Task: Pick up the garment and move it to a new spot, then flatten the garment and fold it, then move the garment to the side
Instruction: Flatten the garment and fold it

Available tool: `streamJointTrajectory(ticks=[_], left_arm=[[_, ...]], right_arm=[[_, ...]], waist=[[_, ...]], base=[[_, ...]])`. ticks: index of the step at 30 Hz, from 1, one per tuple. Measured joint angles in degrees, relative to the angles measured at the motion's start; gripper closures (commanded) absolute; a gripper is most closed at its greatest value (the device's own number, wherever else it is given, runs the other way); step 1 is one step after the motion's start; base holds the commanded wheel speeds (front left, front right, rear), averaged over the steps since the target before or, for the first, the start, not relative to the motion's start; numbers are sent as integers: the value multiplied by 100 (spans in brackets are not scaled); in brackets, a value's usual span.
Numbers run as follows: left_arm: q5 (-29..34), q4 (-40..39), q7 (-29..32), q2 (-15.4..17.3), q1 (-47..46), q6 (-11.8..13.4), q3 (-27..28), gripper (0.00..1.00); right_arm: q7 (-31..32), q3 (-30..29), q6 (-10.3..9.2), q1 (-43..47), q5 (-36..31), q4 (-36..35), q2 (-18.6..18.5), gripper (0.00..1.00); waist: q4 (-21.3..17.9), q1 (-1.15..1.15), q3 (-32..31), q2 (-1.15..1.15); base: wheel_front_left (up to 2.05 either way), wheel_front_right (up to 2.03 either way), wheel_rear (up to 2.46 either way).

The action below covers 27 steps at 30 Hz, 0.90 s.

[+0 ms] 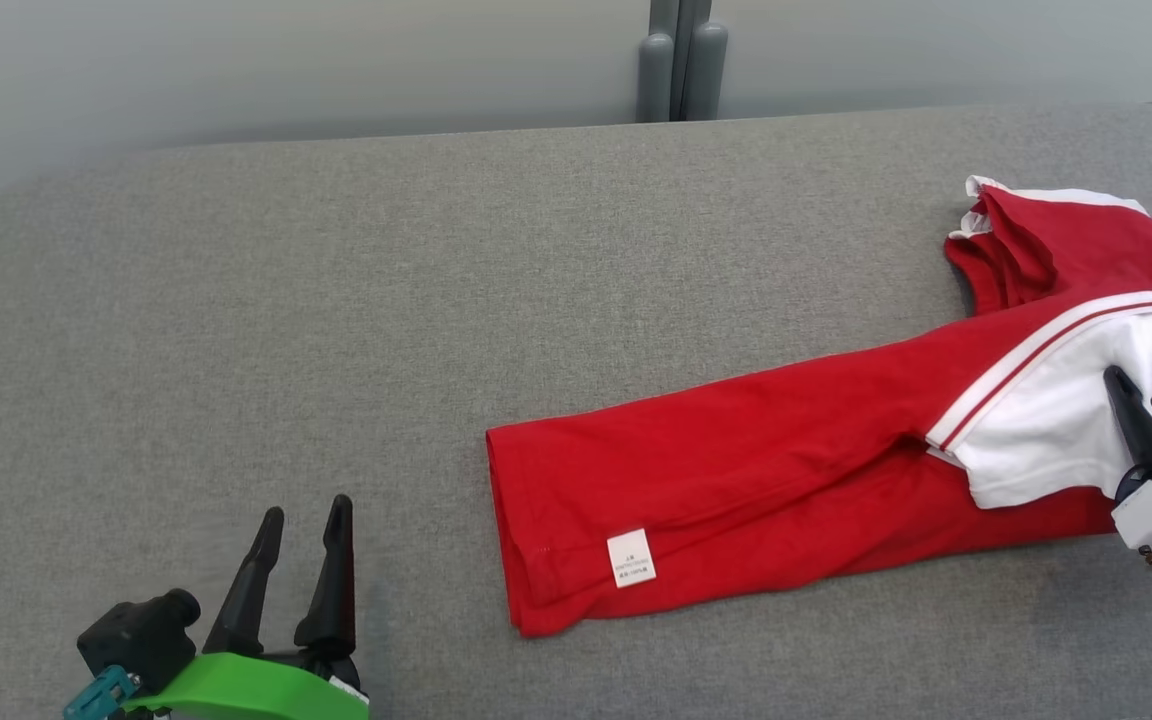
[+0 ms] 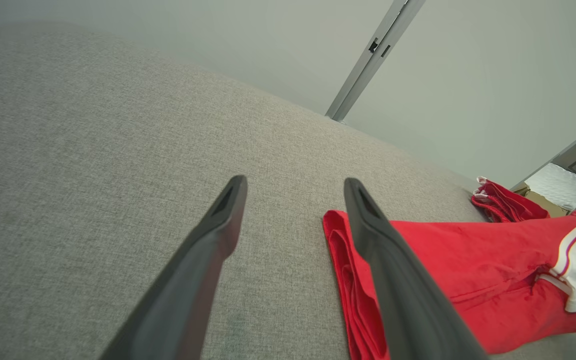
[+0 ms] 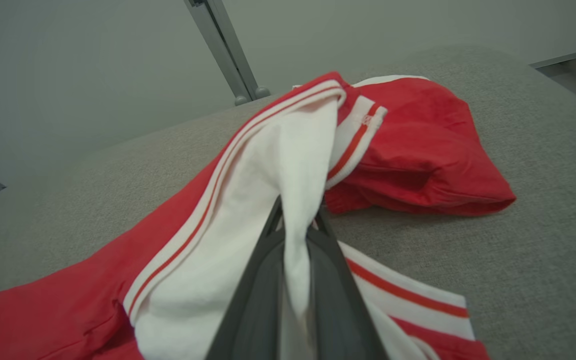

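The garment (image 1: pixel 786 450) is a red shirt with white panels and red-white stripes, lying stretched across the right half of the grey table (image 1: pixel 336 300). Its hem with a white label (image 1: pixel 630 558) points toward the middle, and a separate folded red garment lies at the far right. My right gripper (image 1: pixel 1131 395) is shut on the white part of the garment (image 3: pixel 293 210), and a fold of white cloth is pinched between its fingers. My left gripper (image 1: pixel 306 515) stands open near the front left, apart from the hem (image 2: pixel 340 260), with nothing between its fingers.
The grey fabric-covered table has a rounded far edge against a pale wall, with a grey post (image 1: pixel 681 60) behind it. A wide stretch of bare table (image 2: pixel 93 125) lies left of the garment. A box with white packing (image 2: pixel 558 187) shows past the table's far end.
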Motion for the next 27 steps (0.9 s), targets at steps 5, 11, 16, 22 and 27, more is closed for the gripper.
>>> streamJointTrajectory(ticks=[5,11,16,22,27], left_arm=[[43,-3,10,-35,2,0,-51,0],[45,34,60,-113,1,0,-178,0],[46,100,68,-154,2,1,-197,0],[49,138,111,-176,10,1,-219,0],[49,135,148,-186,64,25,-229,0]], right_arm=[[130,62,23,15,66,-238,-12,100],[345,441,90,37,138,-758,113,100],[615,961,92,60,111,-1302,147,100],[921,1508,142,160,58,-1846,277,100],[1245,2016,142,143,-14,-2219,476,100]], waist=[[-53,0,-25,0],[19,0,-99,0],[117,0,-211,0],[279,0,-339,0],[476,0,-418,0]], base=[[0,0,0],[0,0,0],[0,0,0],[0,0,0],[0,0,0]])
